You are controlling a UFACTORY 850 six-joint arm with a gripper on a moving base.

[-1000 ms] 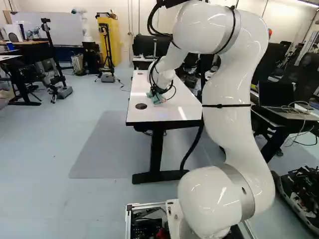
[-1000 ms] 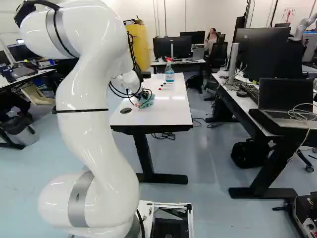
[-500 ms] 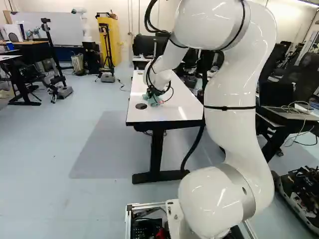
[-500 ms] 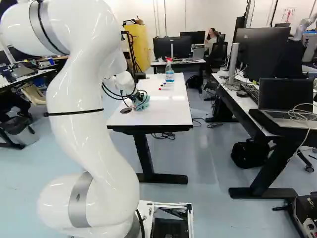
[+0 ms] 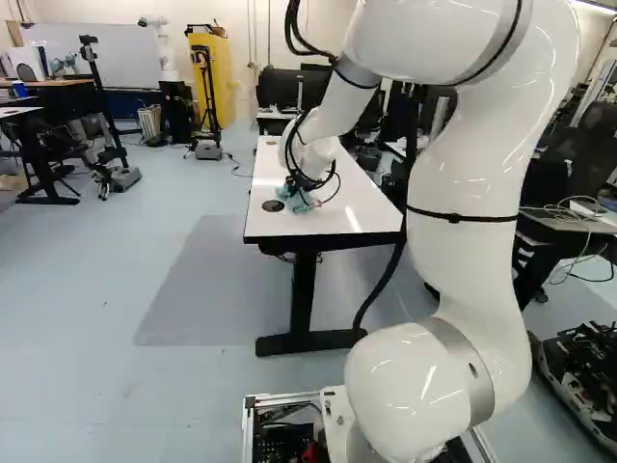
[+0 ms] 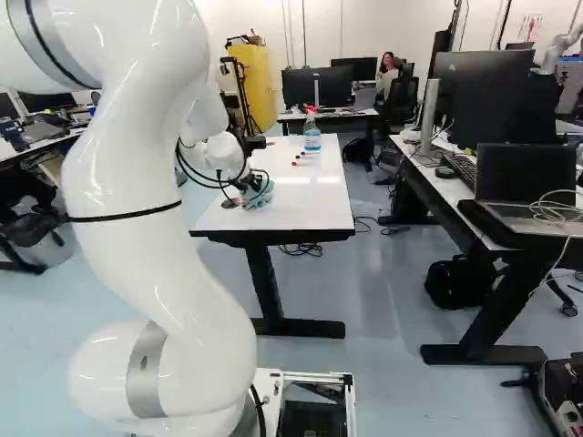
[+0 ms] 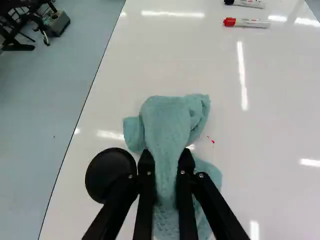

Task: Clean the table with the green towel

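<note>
A bunched green towel [image 7: 170, 120] is held between the jaws, on a white tabletop [image 7: 150, 55]. Near the towel, a round black disc [image 7: 107, 175] is set; on its other side, small red marks [image 7: 212, 141] are seen. Beyond it, two markers [image 7: 250, 23] and, farther, a spray bottle [image 6: 312, 138] are placed.

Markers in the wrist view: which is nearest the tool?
The red-capped marker. The other, the black-capped marker, lies beyond it, farther from the tool.
</note>
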